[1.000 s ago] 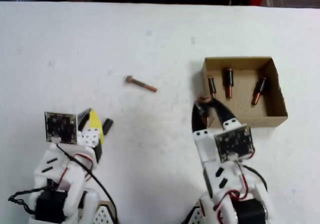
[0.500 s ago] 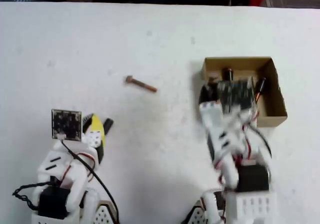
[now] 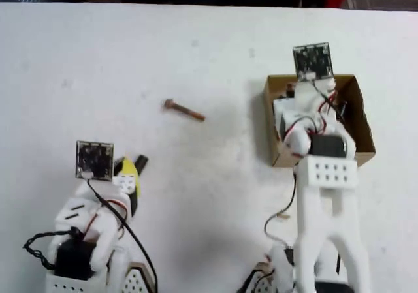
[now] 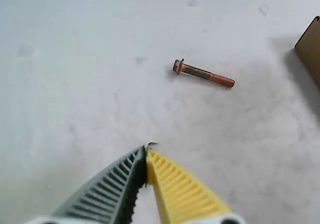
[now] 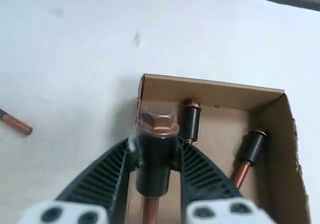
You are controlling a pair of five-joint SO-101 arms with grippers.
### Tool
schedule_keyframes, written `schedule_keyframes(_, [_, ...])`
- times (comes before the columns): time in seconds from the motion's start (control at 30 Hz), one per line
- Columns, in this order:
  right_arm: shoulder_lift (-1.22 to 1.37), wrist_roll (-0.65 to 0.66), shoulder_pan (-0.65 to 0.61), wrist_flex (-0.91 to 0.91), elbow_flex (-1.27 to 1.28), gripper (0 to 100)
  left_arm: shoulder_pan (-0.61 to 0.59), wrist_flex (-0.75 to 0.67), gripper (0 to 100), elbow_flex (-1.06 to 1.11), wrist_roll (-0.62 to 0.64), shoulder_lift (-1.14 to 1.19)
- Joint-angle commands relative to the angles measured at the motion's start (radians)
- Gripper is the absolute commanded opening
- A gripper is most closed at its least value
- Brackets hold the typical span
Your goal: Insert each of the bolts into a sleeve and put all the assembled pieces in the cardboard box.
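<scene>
The right gripper (image 5: 156,146) is squeezing a sleeved bolt (image 5: 158,124) and holding it over the box (image 5: 210,95), ready to drop it in beside three more pieces (image 5: 190,121). The left gripper (image 4: 146,154) is hanging pinched together near the table's (image 4: 75,84) front edge, pointing at a bare bolt (image 4: 202,74) lying mid-table.

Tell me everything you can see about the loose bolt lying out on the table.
The bolt is copper-coloured, metal by its look, with a flanged hex head, a smooth shank and a redder threaded tip. It wears no sleeve. It lies flat on the white table, apart from the cardboard box, tip toward the box and head away. It sits ahead of the left gripper, clear of it. Only the table touches it.
</scene>
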Motion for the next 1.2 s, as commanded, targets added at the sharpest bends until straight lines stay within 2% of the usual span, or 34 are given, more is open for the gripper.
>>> schedule_keyframes(0.0, [0.091, 0.018, 0.033, -0.036, -0.121, 1.7, -0.007, 0.008, 2, -0.003, -0.009, -0.008])
schedule_keyframes(0.6, [0.885, 0.02, 0.134, -0.03, -0.647, 1.8, -0.007, 0.006, 2, 0.029, -0.009, -0.008])
schedule_keyframes(0.97, [1.092, 0.02, 0.196, -0.028, -0.815, 2.0, -0.007, 0.006, 2, 0.031, -0.009, -0.008])
schedule_keyframes(1.17, [1.101, 0.02, 0.194, -0.028, -0.815, 16.3, -0.007, -0.037, 2, 0.074, -0.009, -0.008])
